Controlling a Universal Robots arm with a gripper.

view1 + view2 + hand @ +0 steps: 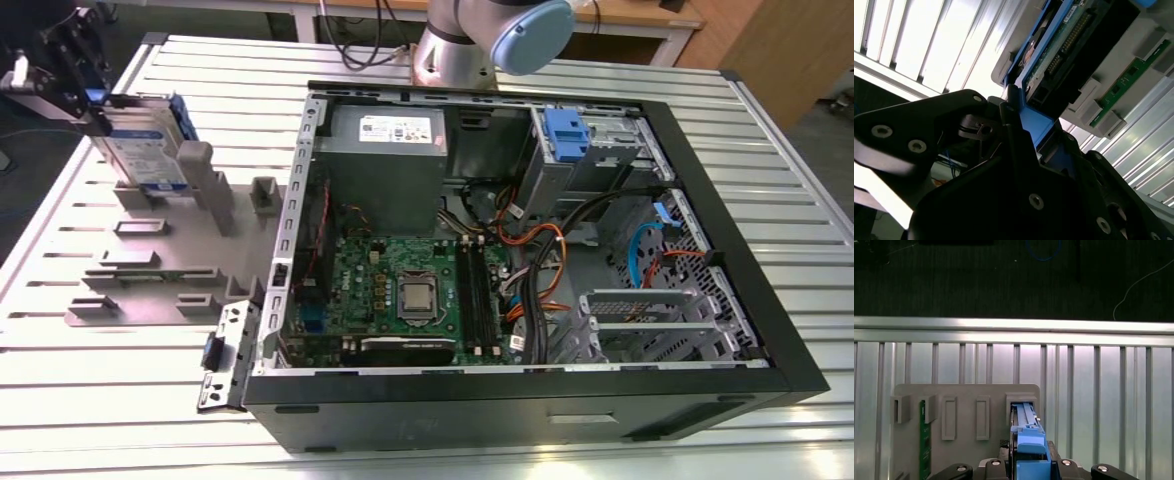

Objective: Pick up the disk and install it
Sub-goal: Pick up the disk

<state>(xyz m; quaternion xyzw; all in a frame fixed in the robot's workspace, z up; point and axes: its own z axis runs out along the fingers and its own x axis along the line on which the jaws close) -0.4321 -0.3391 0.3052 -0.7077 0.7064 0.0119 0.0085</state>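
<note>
The disk [140,140] stands on edge in a slot of the grey holder plate [160,265], on the exterior view's left beside the computer case. Its labelled face and blue side rails show. My gripper [91,105] reaches it from the far left, and its black fingers sit against the disk's outer blue rail. In the first wrist view the blue rail [1026,432] runs from between my fingers [1029,467] into the holder's slot. The second wrist view shows the fingers [1019,125] close on either side of the rail, with the green memory board [1056,52] beyond.
The open computer case [787,330] lies flat at centre, with a grey power supply [387,150], a motherboard [400,290] and a drive bay with a blue latch [563,135]. A green memory board [924,440] stands in another holder slot. The arm's base [461,45] stands behind the case.
</note>
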